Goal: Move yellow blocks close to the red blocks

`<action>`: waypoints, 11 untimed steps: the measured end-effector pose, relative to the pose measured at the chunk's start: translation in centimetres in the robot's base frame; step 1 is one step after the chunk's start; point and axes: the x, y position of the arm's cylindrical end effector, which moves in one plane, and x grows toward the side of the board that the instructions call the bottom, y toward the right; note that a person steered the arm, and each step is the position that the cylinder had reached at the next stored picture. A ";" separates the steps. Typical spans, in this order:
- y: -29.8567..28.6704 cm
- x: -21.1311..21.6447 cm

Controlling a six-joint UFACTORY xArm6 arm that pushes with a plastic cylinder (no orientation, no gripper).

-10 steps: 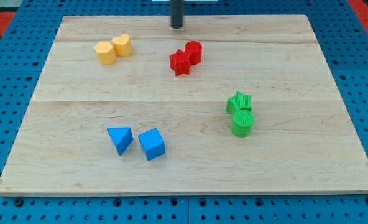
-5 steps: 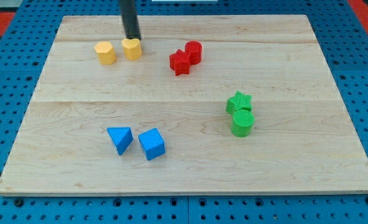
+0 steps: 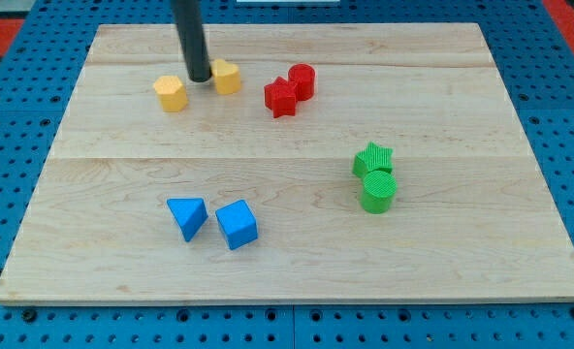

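Two yellow blocks lie at the board's upper left: a hexagonal one (image 3: pixel 172 94) and another (image 3: pixel 227 77) to its right. My tip (image 3: pixel 199 78) stands between them, close to the right yellow block's left side. A red star block (image 3: pixel 280 97) and a red cylinder (image 3: pixel 302 80) sit together further to the view's right, a short gap from the right yellow block.
A green star block (image 3: pixel 372 158) and a green cylinder (image 3: pixel 378 191) sit at the right middle. Two blue blocks, a triangular one (image 3: pixel 187 216) and a cube-like one (image 3: pixel 237 224), lie at the lower left. The wooden board (image 3: pixel 297 271) rests on a blue pegboard.
My tip came from the top centre leftward and toward the camera, between the yellow blocks. The right yellow block slid right toward the red blocks; the left one shifted slightly down and right.
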 end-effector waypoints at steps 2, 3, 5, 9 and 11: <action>1.7 -1.8; 3.2 -1.8; 1.4 -2.0; -10.7 1.7; -2.9 3.2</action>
